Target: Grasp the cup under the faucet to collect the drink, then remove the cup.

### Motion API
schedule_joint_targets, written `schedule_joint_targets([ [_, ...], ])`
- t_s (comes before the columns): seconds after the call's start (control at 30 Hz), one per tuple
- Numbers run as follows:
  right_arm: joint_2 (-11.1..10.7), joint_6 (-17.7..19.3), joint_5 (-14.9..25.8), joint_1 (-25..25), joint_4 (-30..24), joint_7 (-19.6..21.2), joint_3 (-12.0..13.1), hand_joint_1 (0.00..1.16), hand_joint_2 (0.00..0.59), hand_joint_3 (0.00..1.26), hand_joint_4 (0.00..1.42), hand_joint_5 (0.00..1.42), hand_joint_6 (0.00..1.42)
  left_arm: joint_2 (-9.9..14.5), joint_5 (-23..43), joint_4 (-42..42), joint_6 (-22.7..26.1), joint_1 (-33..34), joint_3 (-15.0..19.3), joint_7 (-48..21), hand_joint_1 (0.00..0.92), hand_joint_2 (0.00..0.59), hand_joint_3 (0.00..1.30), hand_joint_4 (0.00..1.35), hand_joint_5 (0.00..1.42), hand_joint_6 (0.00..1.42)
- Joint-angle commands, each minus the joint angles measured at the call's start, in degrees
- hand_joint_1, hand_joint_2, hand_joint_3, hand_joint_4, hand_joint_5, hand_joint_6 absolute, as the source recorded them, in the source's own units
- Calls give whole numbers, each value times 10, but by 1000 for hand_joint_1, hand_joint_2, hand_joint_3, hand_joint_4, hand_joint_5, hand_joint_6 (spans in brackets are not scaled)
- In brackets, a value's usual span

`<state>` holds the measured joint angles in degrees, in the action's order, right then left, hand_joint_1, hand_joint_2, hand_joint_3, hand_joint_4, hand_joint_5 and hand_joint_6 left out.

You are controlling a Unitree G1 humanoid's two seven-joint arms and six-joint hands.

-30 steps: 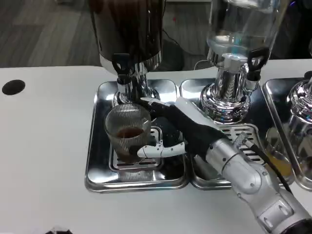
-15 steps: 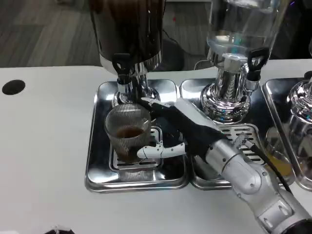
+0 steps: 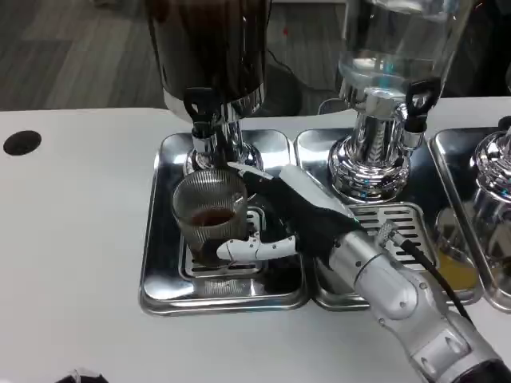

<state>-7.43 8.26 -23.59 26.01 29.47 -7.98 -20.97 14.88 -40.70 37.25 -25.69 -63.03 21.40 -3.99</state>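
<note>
Head view. Cup [image 3: 209,217] stands upright, long axis vertical, mouth up, on the grate of the left drip tray [image 3: 160,263]. Ribbed clear glass, with dark brown drink in the lower part. It sits just left of the right hand [image 3: 299,214] and directly below the faucet [image 3: 200,112] of the dark dispenser [image 3: 209,48].

Right hand: fingers [image 3: 255,247] open around the cup, one white finger across its near side, another reaching over the far rim; cup between them, not gripped. Silver forearm [image 3: 399,299] runs back to the lower right, crossing the middle tray [image 3: 383,219]. Clear dispenser [image 3: 391,88] stands behind the hand, to its right.
</note>
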Motion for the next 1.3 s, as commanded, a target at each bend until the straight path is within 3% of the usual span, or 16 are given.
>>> schedule_joint_targets([
  [0.03,9,-7,-3,11,8,9,1,619,111,97,109,145,8,0,9,-11,-11,-12,6,1,0,80,462,447,550,750],
  [0.5,37,-10,32,19,23,9,24,591,111,85,106,140,0,3,22,-31,-20,-8,16,0,8,89,470,447,550,751],
  [1.3,25,46,65,19,77,-18,31,618,111,180,174,206,34,8,32,-30,-1,23,25,-27,9,94,476,455,550,765],
])
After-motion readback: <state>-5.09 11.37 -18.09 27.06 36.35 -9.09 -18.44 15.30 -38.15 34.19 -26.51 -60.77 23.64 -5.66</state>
